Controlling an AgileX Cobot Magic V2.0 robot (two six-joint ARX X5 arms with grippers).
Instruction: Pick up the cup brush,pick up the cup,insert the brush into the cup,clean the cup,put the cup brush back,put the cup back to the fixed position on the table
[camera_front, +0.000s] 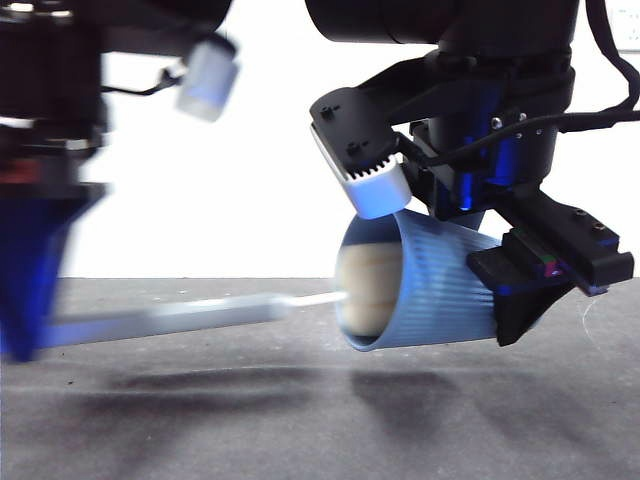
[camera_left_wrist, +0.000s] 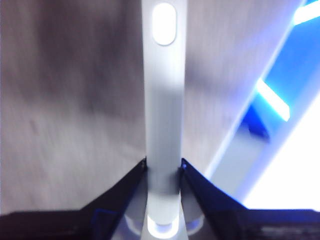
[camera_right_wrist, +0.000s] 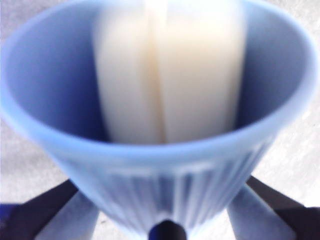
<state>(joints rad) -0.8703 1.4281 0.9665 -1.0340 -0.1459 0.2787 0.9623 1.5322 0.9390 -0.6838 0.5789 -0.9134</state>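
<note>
Blue cup (camera_front: 435, 290) lies tilted sideways above the table (camera_front: 300, 420), clamped in the right gripper (camera_right_wrist: 165, 220). The left gripper (camera_left_wrist: 162, 167) is closed on the cup brush (camera_left_wrist: 162, 100) handle; the sponge head sits inside the cup.

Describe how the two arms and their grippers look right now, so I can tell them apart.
Both are black with blue-lit parts. The right gripper has a boxy black body with bolts, black cables and a white ribbed pad. The left gripper shows blurred as a dark blue wedge, with a pale cylinder above.
</note>
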